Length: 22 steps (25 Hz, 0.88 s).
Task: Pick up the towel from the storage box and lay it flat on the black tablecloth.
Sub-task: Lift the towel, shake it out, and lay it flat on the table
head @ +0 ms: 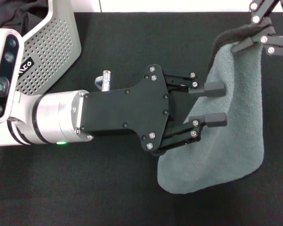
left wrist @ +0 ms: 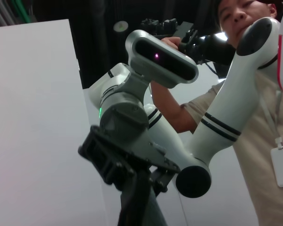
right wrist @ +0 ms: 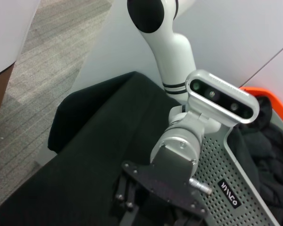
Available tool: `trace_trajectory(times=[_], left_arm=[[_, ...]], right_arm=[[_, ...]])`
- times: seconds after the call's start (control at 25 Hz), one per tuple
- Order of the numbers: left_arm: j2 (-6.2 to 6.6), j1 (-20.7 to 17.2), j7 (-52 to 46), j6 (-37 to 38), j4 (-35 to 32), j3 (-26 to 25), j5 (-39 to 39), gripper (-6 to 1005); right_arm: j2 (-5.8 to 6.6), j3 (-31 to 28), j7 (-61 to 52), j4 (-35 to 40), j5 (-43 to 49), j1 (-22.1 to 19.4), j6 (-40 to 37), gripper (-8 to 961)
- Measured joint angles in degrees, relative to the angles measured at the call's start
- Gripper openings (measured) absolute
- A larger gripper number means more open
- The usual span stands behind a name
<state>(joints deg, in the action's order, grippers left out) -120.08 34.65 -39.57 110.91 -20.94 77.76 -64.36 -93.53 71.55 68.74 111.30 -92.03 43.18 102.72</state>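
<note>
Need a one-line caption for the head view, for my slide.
Left claw open over the towel on the black tablecloth; right claw grips its far corner.

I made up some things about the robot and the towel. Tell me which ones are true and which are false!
1. The towel is inside the storage box. False: it is out of the box, over the black tablecloth.
2. The right gripper pinches the towel's top edge. True.
3. The left gripper is shut tight on the towel. False: its fingers are spread apart above the towel, gripping nothing.
4. The storage box has little holes in its wall. True.
5. The towel is bright red. False: it is grey-green.
</note>
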Motion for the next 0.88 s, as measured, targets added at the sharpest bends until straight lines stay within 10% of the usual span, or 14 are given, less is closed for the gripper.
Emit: trace_trajectory(times=[0.28,0.88], left_arm=[[-0.11,-0.45,-0.21,-0.37,1.12,-0.07,-0.63,331],[0.23,-5.15,2.88,-0.23,-0.24,-7.01,5.82,331]], right_arm=[[-2.1,-5.39,1.32,0.12,-0.38,-1.1,-0.13,19],[-0.36,-1.99,2.41,4.49,-2.16,-3.36,0.03,20]])
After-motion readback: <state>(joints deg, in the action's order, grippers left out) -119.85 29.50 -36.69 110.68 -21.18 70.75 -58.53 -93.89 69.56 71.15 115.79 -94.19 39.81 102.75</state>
